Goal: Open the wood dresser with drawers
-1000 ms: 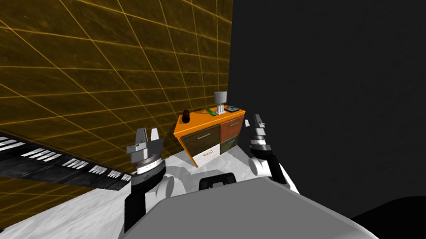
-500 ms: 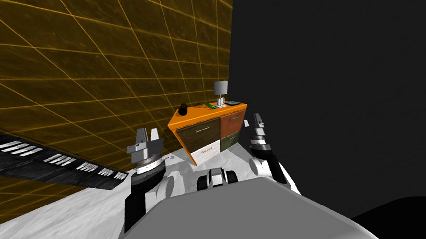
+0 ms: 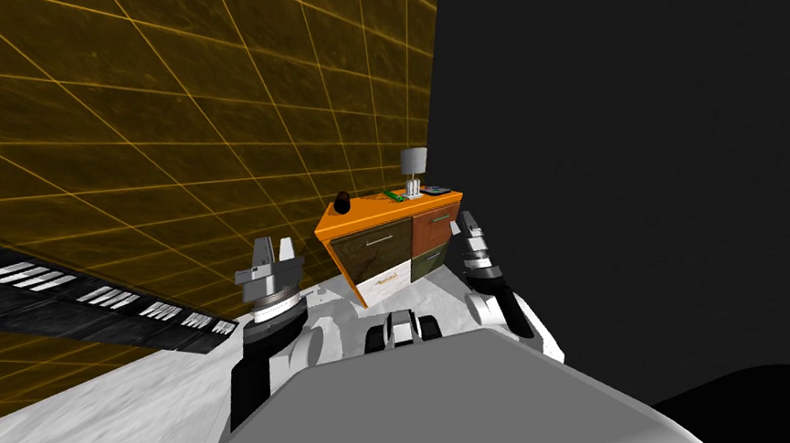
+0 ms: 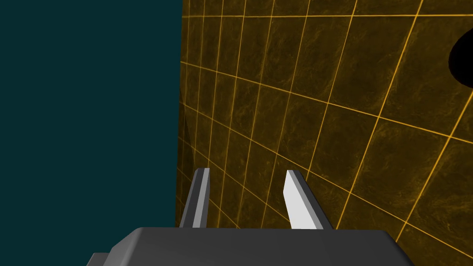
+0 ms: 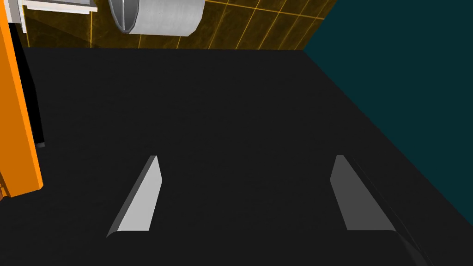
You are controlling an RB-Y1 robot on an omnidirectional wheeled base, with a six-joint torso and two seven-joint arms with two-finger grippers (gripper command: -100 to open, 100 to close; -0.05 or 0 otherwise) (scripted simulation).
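- A brown tiled wall with orange grid lines takes up the upper left of the head view. A black strip with white bars crosses its lower left.
- The white floor spreads across the lower left, up to the foot of the wall.
- The left gripper stands upright left of centre, over the floor. In the left wrist view its two fingers stand apart with nothing between them, with a narrower gap than the right pair.
- The dresser sits just above the middle of the frame, in the corner where the tiled wall meets the dark one. It lies beyond both grippers, to the right of the left one and clear of it.
- It has an orange top and sides and four drawer fronts, all flush: dark brown and white on the left, red-brown and olive on the right.
- On its top, from the left, are a dark round thing, a green item, a grey-shaded lamp and a flat dark item.
- The right gripper rises just beside the dresser's right edge. In the right wrist view its fingers are spread wide and hold nothing, and the dresser's orange side stands off to one side of them, apart.
- A plain dark wall covers the right half.
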